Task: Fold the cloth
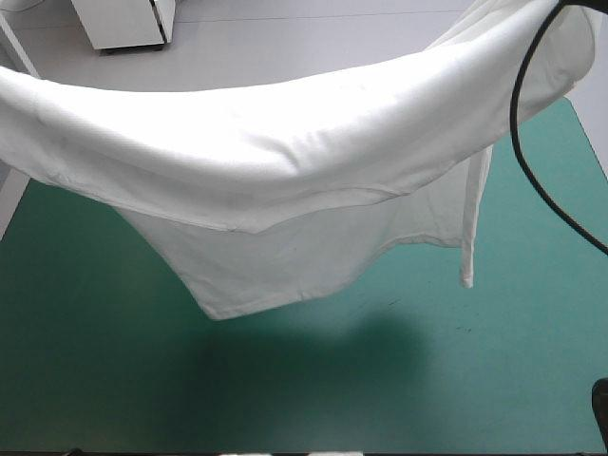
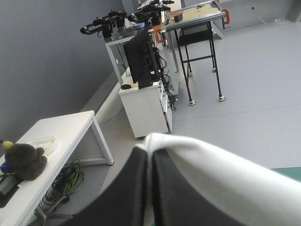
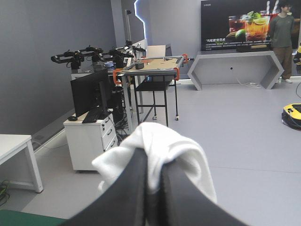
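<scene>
- High view: the white, short-sleeved fabric T-shirt hangs lifted above the desk with the teal-green cover. It is stretched in one sagging band from over the desk's left edge up towards its far right corner.
- Under that band a lower layer of the shirt droops to a blunt point over the desk's middle, and whether it touches the cover cannot be told.
- A narrow strip of the cloth dangles nearer the desk's right edge.
- A soft shadow lies on the cover towards the near edge.
- Left wrist view: the left gripper has its two broad black fingers pressed all but together, pinching the shirt. White fabric shows at the tips and runs off over one finger.
- Right wrist view: the right gripper is likewise pressed together on the shirt, with a bunched wad bulging over its fingertips.
</scene>
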Controlling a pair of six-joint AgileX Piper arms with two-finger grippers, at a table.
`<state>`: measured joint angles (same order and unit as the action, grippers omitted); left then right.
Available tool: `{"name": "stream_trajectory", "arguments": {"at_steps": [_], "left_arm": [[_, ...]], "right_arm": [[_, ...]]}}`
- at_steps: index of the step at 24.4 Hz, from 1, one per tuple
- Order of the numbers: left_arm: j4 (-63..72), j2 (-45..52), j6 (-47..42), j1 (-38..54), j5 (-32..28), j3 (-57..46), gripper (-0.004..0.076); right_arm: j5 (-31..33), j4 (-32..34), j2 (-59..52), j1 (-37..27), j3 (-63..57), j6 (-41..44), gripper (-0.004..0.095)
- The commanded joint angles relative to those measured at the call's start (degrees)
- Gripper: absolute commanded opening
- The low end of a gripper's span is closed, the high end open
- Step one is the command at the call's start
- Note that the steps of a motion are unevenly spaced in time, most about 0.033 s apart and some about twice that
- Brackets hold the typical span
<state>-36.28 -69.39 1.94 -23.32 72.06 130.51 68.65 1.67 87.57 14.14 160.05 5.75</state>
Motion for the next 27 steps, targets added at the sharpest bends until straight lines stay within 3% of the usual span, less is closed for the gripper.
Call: {"name": "stream_trajectory", "arguments": {"at_steps": [1, 9, 14, 18, 23, 25, 27], "left_arm": [[-0.84, -1.15, 0.88, -0.19, -0.57, 0.89, -0.0009], [2.6, -9.05, 1.42, -0.1, -1.62, -6.23, -0.0008], [6.96, -15.56, -0.04, -0.1, -7.01, -12.36, -0.0009], [11.52, -23.91, -0.73, 4.09, -10.97, -13.24, -0.0009], [35.53, -36.18, 0.27, 17.3, -21.14, -13.24, -0.0009], [37.73, -40.87, 0.27, 19.18, -24.57, -13.24, -0.0009], [37.57, -45.0, 0.15, 19.46, -27.08, -13.24, 0.0048]], "right_arm": [[-1.75, -0.98, -0.6, -0.02, 0.61, -0.21, -0.0015], [0.97, -3.12, 4.75, -0.02, -6.78, -1.84, -0.0015], [-1.58, -0.54, 11.72, -0.02, -15.12, -2.44, -0.0015], [-6.39, 1.58, 21.73, -0.13, -17.26, -2.44, -0.0015], [-17.42, 1.43, 34.9, -0.13, -17.26, -2.44, -0.0015], [-21.87, 2.49, 38.21, -0.19, -17.26, -2.44, -0.0013], [-24.9, 2.26, 40.57, -0.54, -17.26, 0.65, 0.0132]]}}
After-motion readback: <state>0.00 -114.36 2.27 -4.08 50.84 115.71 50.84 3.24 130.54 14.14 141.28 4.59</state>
